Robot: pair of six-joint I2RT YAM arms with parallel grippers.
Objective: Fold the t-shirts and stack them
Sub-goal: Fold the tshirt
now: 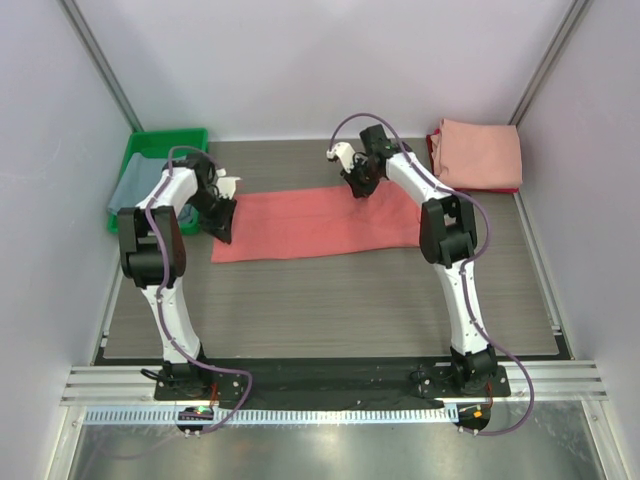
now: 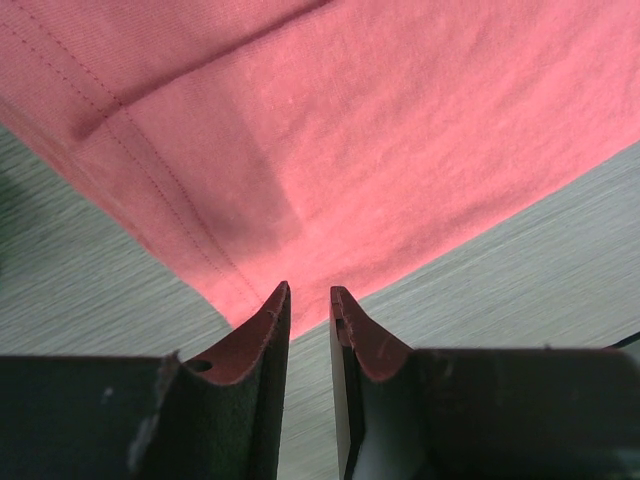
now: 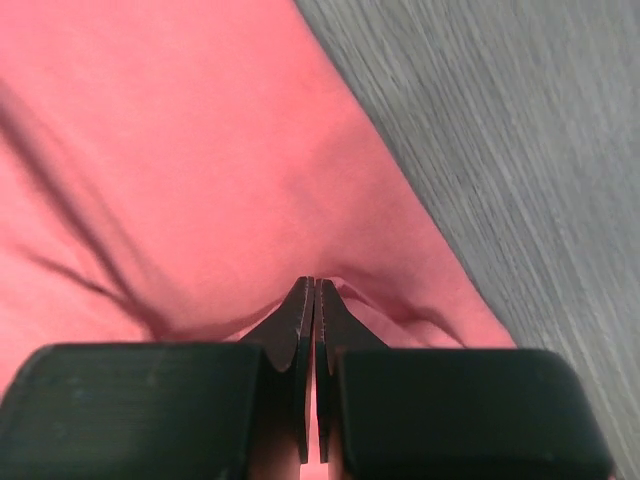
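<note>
The coral-red t-shirt (image 1: 315,222) lies folded into a long strip across the middle of the table. My left gripper (image 1: 222,225) is at its left end. In the left wrist view the jaws (image 2: 310,290) stand a little apart, with the shirt's near corner (image 2: 380,130) just past the tips and bare table between them. My right gripper (image 1: 358,185) is at the strip's far edge. In the right wrist view it (image 3: 315,282) is shut on a puckered pinch of the red cloth (image 3: 200,150). A folded pale pink t-shirt (image 1: 478,155) lies at the back right. A grey-blue t-shirt (image 1: 133,187) lies in the tray.
A green plastic tray (image 1: 170,142) stands at the back left corner, close behind my left arm. White walls enclose the table on three sides. A darker red edge (image 1: 434,150) shows under the pink shirt.
</note>
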